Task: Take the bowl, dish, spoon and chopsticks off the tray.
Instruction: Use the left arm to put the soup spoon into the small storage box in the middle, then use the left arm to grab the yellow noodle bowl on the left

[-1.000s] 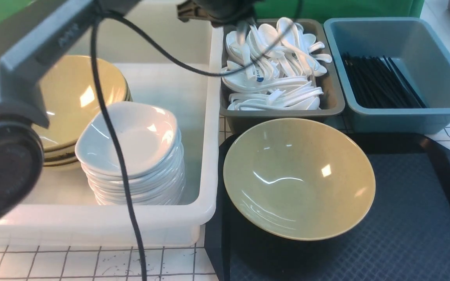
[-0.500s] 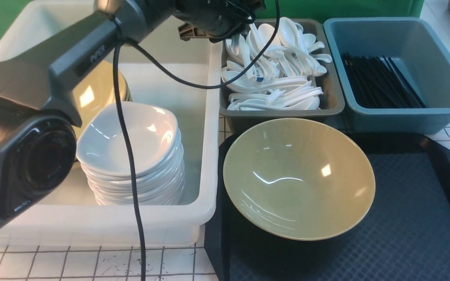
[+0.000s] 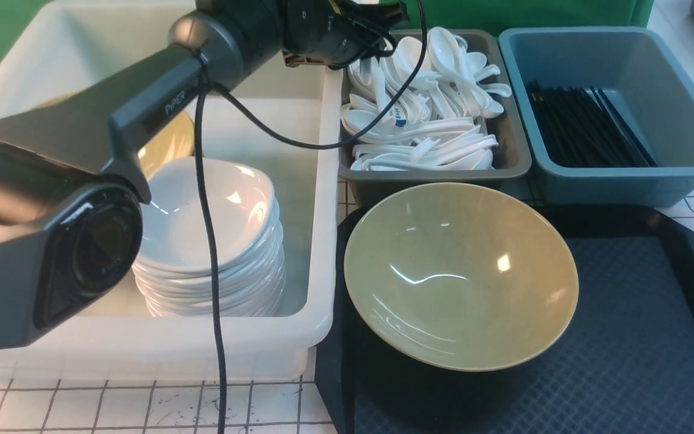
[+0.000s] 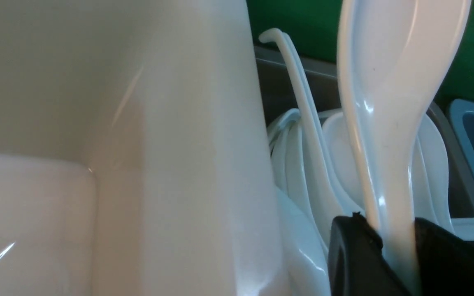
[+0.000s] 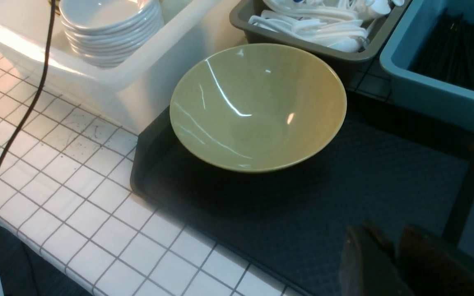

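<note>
**Spoon pinched in left claw at the edge of the spoon bin**

The left claw (image 4: 391, 225) pinches the white spoon (image 4: 393, 102) by its handle between two black fingers (image 4: 352, 255). The scoop sticks out well past the fingertips. Just beyond the claw lies a heap of white spoons (image 3: 425, 126) in the grey bin (image 3: 512, 164). Right beside the claw runs the wall of the white tub (image 4: 204, 144). In the front view the left arm reaches across this tub, above the stack of white dishes (image 3: 202, 211), and its wrist hides the fingertips.

The right claw (image 5: 397, 255) hangs over the near part of the black tray (image 5: 344, 185). Its dark fingers sit close together with only a thin slit between them, and nothing is caught there. The picture's edge cuts them off, so I cannot tell whether they are fully pressed together.

Ahead of the right claw, at the tray's far corner, the olive-yellow bowl (image 5: 257, 107) stands upright and empty, well apart from the fingers. Further ahead, past the tray's rim, the black chopsticks (image 3: 588, 129) lie bundled in the blue bin (image 3: 672, 72), just beside the grey one.
</note>
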